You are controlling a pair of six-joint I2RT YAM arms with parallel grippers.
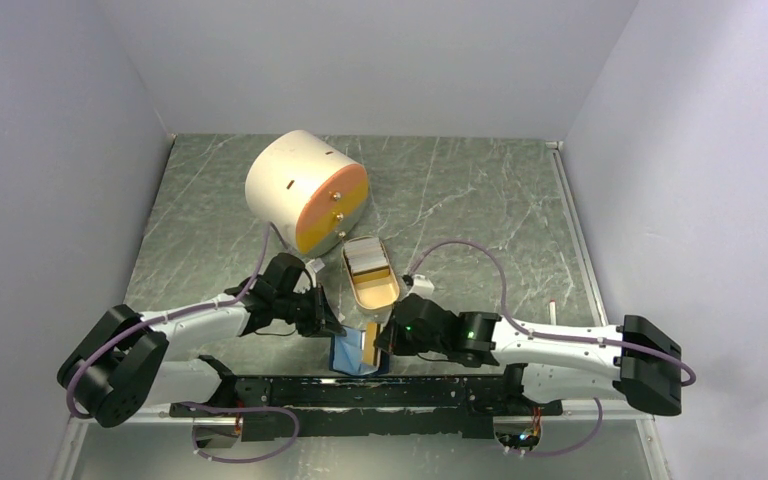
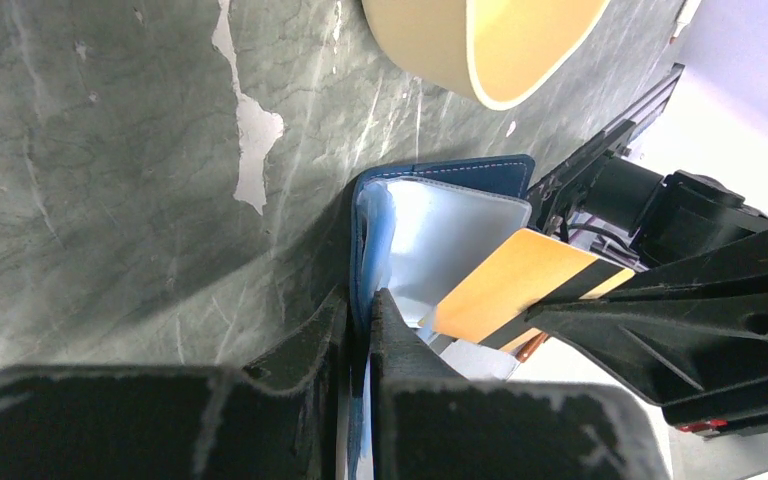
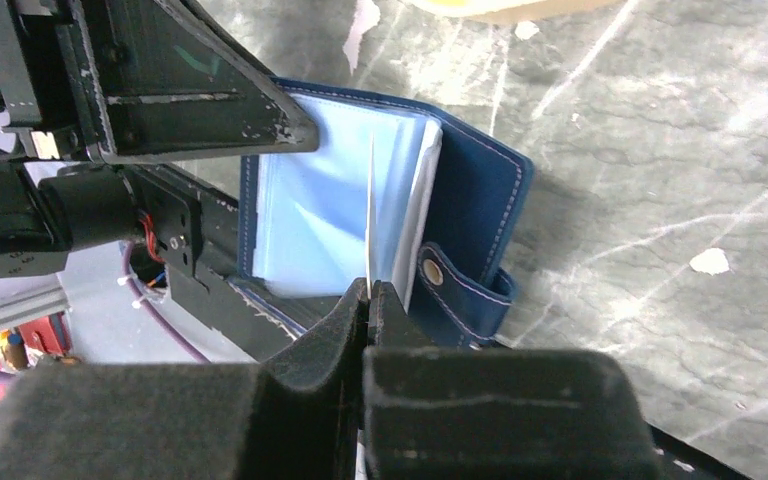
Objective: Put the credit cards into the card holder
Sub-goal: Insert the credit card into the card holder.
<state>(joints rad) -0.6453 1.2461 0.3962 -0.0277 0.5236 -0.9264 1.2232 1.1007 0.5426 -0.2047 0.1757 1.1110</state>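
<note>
The dark blue card holder [image 1: 356, 354] stands open near the table's front edge, its light blue sleeves [image 3: 320, 215] fanned out. My left gripper [image 2: 362, 300] is shut on the holder's left cover [image 2: 368, 225] and holds it up. My right gripper [image 3: 368, 290] is shut on one credit card [image 3: 370, 215], seen edge-on in the right wrist view. In the left wrist view this card [image 2: 505, 290] shows orange with a black stripe, and its front edge reaches in among the sleeves. More whitish-grey credit cards [image 1: 364, 256] lie in the tan dish.
The tan oval dish [image 1: 380, 291] sits just behind the holder and shows at the top of the left wrist view [image 2: 480, 45]. A big cream cylinder with an orange face [image 1: 305, 190] lies further back. The holder's snap tab [image 3: 465, 290] hangs at its right side.
</note>
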